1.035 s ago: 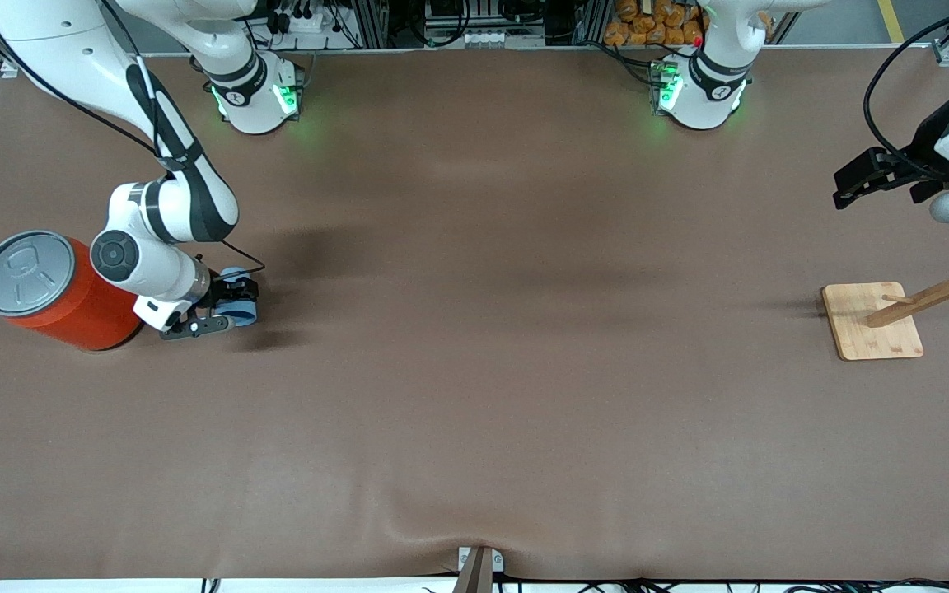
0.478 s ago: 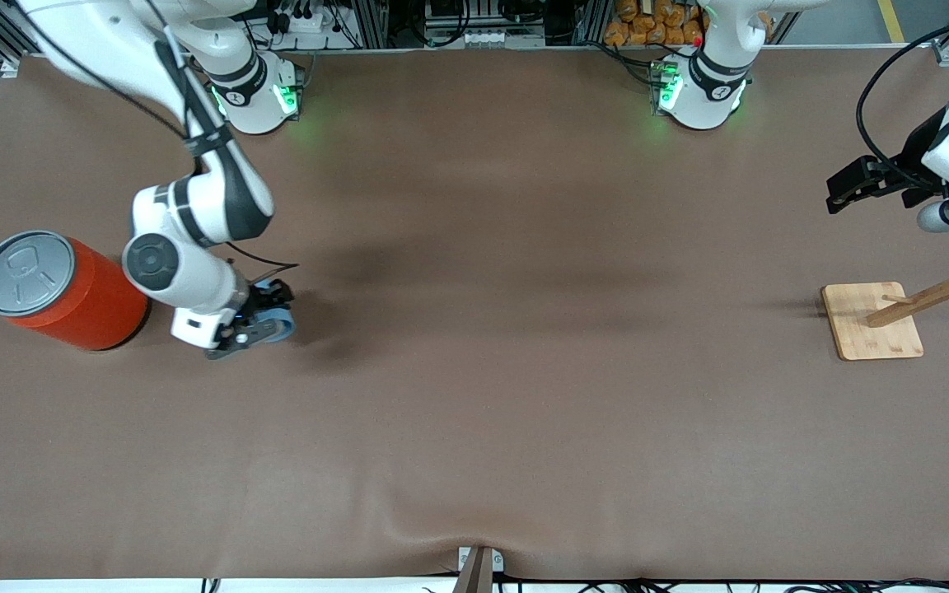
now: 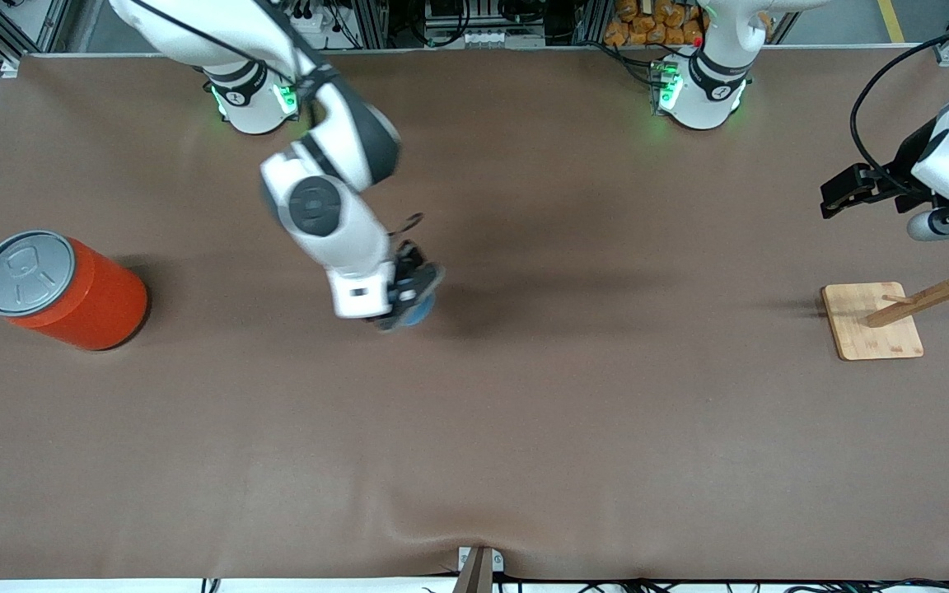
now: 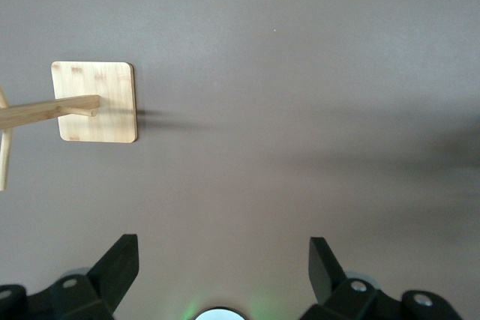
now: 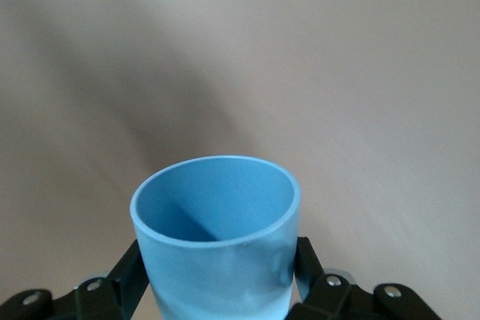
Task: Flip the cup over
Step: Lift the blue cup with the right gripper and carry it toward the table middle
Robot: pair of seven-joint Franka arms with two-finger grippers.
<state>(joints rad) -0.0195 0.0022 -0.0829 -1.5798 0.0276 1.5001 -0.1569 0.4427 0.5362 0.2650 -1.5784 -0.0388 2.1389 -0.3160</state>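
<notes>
Tabletop (image 3: pixel 524 428) of plain brown matte material carries everything. A big orange cylinder can with a grey pull-tab lid (image 3: pixel 63 288) stands toward the right arm's end. A pale wooden rack with a square base and slanted pegs (image 3: pixel 874 319) sits toward the left arm's end. The left gripper (image 4: pixel 223 264) waits in the air above the tabletop near that rack, its black fingers (image 4: pixel 120 264) spread apart with nothing between them. The right gripper (image 3: pixel 410 295) hangs over the middle of the tabletop, fingers clamped on the small light-blue tapered plastic cup (image 5: pixel 217 249), whose open mouth is turned toward the wrist camera.
</notes>
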